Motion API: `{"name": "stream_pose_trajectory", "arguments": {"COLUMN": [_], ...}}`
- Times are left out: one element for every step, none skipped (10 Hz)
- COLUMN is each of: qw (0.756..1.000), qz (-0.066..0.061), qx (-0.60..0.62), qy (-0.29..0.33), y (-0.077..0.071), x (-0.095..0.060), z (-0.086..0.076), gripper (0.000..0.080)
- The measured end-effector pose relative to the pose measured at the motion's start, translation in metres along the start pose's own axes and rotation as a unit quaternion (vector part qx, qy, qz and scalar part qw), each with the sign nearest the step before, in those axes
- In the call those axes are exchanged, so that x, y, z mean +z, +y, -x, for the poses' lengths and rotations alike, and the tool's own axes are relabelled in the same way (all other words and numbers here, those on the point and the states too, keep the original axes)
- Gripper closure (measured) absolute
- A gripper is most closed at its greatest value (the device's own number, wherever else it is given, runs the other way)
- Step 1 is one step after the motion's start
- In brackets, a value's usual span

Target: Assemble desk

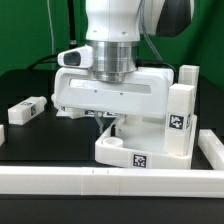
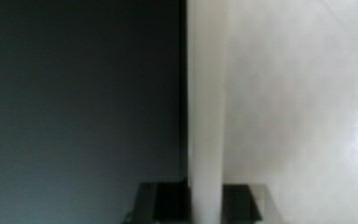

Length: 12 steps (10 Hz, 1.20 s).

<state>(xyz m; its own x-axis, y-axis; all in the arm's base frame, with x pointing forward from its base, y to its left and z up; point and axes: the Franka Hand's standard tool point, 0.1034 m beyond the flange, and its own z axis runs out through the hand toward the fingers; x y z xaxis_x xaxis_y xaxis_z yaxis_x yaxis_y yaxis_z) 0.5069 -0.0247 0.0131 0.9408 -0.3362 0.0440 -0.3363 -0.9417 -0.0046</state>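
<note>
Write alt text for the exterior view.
A white arm reaches down over the white slab on a black table; its jaws are just visible. An upright leg stands at the exterior view's right, a loose leg lies at its left.

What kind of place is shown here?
Probably a robotics lab bench: a white robot arm over a black table, white desk parts with square tags, and a low white rail at the table's edge.
</note>
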Motion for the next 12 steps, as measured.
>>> {"name": "stream_pose_trajectory", "arguments": {"qw": [1.0,1.0,1.0,1.0,1.0,0.999,0.995,0.989,0.98,0.974,0.962,0.955], "qz": [0.0,0.0,0.0,0.0,0.0,0.0,0.0,0.001,0.003,0.003,0.004,0.004], "qx": [0.0,-0.003,-0.014,-0.014,-0.017,-0.051,-0.1,-0.146,-0.201,-0.228,-0.272,-0.296], "qy": [0.0,0.0,0.0,0.0,0.0,0.0,0.002,0.003,0.007,0.009,0.009,0.009], "y": [0.0,0.0,0.0,0.0,0.0,0.0,0.0,0.001,0.001,0.001,0.002,0.002], "x": [0.0,0.0,0.0,0.0,0.0,0.0,0.0,0.001,0.001,0.0,0.0,0.0], "z": [0.0,0.0,0.0,0.0,0.0,0.0,-0.002,-0.006,-0.012,-0.013,-0.014,-0.014], "gripper": [0.0738,0.0738,0.0738,0.0738,0.0738,0.0738,0.0738,0.0738,0.0738,0.0738,0.0738,0.0738]}}
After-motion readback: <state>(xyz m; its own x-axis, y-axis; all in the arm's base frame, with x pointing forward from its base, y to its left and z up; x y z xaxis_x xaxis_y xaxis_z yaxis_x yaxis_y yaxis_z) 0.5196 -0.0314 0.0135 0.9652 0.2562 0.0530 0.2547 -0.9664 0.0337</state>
